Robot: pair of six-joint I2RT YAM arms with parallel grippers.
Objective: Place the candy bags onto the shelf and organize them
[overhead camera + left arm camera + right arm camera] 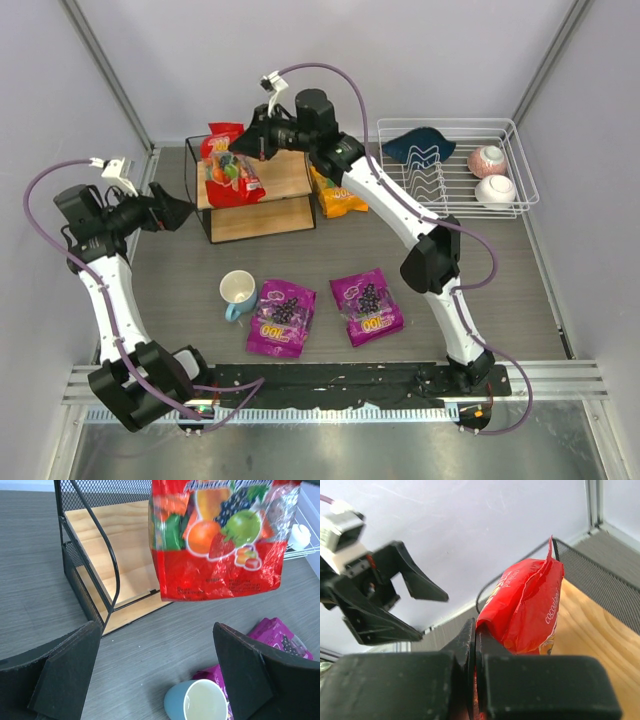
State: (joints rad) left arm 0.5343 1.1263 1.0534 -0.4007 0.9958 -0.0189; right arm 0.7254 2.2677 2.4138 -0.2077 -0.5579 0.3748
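A red candy bag (232, 172) hangs over the left end of the shelf (285, 180), above its top wooden board. My right gripper (243, 148) is shut on the bag's edge; the right wrist view shows the jaws (476, 630) pinching the red bag (530, 600). My left gripper (186, 212) stands open just left of the shelf, empty, with the red bag (220, 540) ahead of its fingers (75, 665). An orange-yellow bag (338, 196) lies against the shelf's right side. Two purple bags (281, 318) (367, 306) lie flat near the front.
A blue mug (237, 292) stands upright beside the left purple bag, below the left gripper (156, 630). A white wire dish rack (520, 150) at the back right holds two bowls (487, 160) and a dark cloth (418, 145). Grey walls close in behind the shelf.
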